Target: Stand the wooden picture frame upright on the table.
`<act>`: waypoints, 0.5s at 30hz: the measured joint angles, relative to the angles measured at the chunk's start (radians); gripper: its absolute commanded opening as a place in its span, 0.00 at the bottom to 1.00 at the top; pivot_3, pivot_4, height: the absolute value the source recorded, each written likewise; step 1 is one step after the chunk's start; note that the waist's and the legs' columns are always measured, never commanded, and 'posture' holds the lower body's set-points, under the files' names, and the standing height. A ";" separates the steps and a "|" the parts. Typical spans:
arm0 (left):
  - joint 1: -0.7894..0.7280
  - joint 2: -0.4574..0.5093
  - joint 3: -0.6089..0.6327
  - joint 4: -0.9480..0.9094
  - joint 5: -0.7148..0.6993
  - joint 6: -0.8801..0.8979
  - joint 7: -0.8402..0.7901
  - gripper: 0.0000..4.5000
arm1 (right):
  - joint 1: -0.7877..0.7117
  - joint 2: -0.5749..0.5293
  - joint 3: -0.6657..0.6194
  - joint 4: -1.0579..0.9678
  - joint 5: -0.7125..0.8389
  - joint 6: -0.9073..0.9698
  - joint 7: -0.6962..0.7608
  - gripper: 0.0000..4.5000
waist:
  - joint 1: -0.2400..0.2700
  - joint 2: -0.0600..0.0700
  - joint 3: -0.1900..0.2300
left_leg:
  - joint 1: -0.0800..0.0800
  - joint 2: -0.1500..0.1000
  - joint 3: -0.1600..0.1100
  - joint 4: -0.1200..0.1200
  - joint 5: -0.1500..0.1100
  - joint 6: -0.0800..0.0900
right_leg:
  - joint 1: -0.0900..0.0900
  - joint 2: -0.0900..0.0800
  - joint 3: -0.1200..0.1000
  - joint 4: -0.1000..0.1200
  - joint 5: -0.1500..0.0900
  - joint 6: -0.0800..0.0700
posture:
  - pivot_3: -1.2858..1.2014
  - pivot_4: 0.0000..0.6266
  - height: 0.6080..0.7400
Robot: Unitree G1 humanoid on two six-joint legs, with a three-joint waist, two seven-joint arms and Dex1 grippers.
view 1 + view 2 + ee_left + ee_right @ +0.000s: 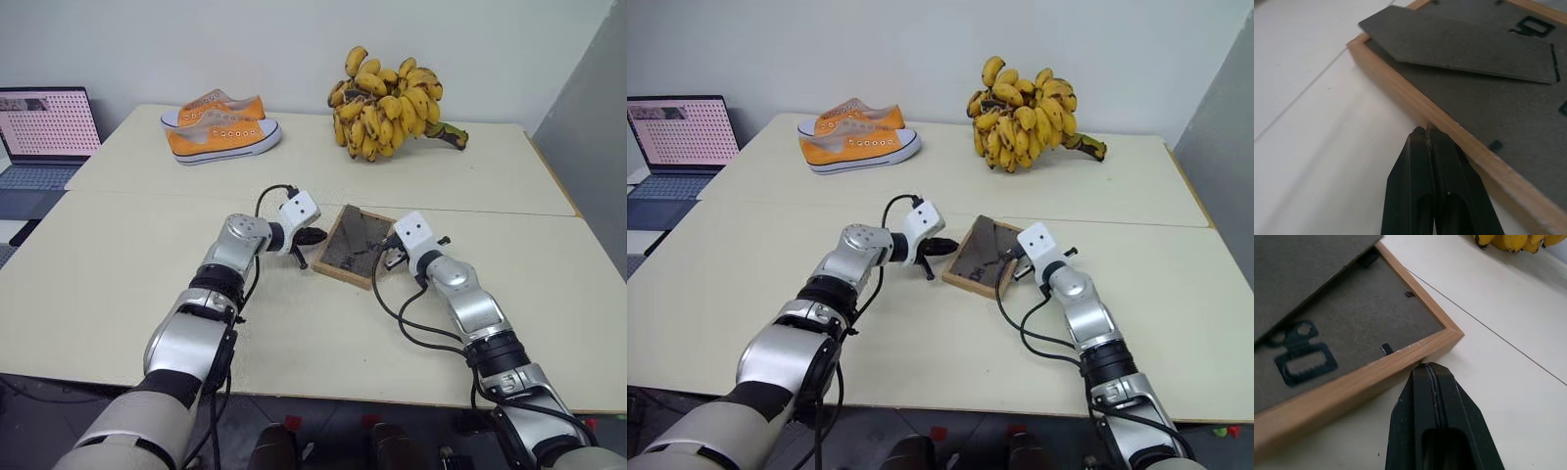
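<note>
The wooden picture frame is seen lying face down near the middle of the table, its fold-out stand slightly raised. It is flanked by the left gripper and right gripper, both closed and empty, tips at opposite edges. Lifting has apparently not begun; an edge must be raised next. No legible writing is visible.

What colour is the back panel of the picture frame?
Dark grey-brown, on the wooden picture frame with its light wood border; the right wrist view shows it best.
</note>
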 measured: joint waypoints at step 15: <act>0.176 0.080 -0.034 -0.476 -0.059 0.303 -0.059 0.01 | 0.039 -0.073 0.018 -0.041 -0.035 -0.072 0.072 0.00 | -0.010 0.000 0.000 | 0.001 0.000 0.000 0.000 0.000 0.000 | 0.001 0.000 0.000 0.000 0.000 0.000 | 0.52 0.24 1.00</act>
